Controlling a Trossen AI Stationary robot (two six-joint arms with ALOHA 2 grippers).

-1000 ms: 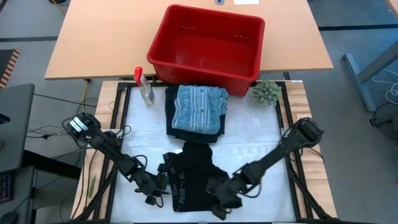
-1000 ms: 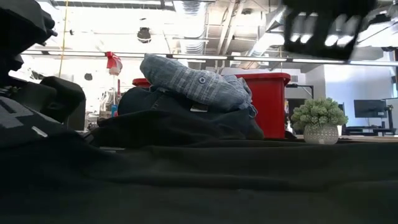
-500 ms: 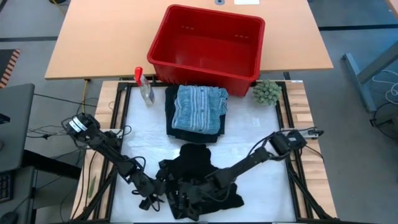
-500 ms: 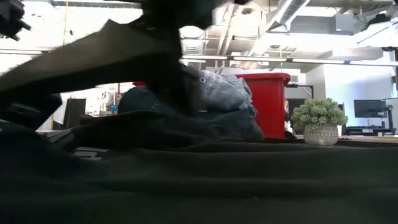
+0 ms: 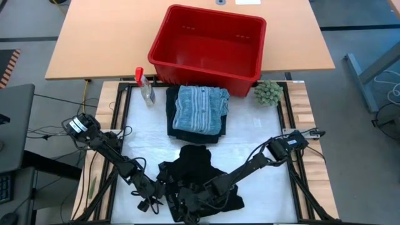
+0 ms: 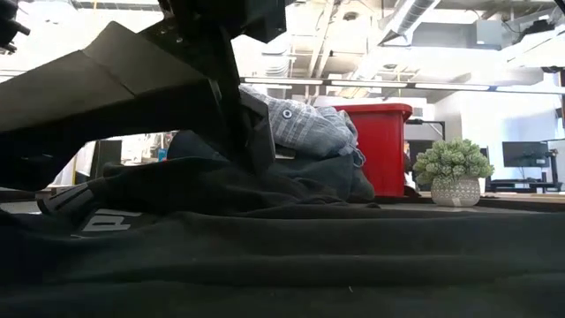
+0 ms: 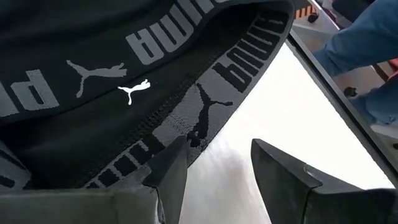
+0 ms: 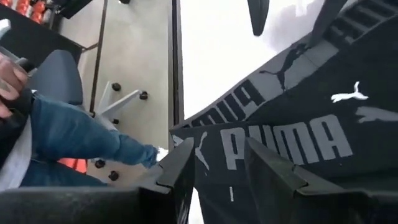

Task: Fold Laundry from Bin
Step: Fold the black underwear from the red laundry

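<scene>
A black garment [image 5: 199,175] with a grey lettered waistband [image 7: 180,118] lies rumpled on the white table mat near the front edge. My left gripper [image 5: 152,201] is open at its left edge, with the waistband just beyond its fingers [image 7: 214,162]. My right gripper [image 5: 185,207] is open low over the garment's near part [image 8: 219,168]. A folded light blue striped garment [image 5: 200,107] rests on a folded dark one [image 5: 172,120] behind it. The red bin [image 5: 209,47] stands at the far edge. My left gripper has one fingertip [image 7: 176,158] right at the waistband's edge [image 7: 194,138], and I cannot tell whether it touches. My right gripper points slanting down at the lettered waistband [image 8: 280,140], and I cannot tell whether its fingers [image 6: 258,150] touch the cloth.
A clear spray bottle with a red top [image 5: 145,86] stands left of the folded stack. A small green potted plant sits to its right, by the bin. A person in blue jeans [image 8: 81,140] sits beyond the table's edge.
My right gripper has swung toward the table's left edge, across the near part of the black garment, and now stands close to my left gripper. The garment's near part has shifted and lies more rumpled.
</scene>
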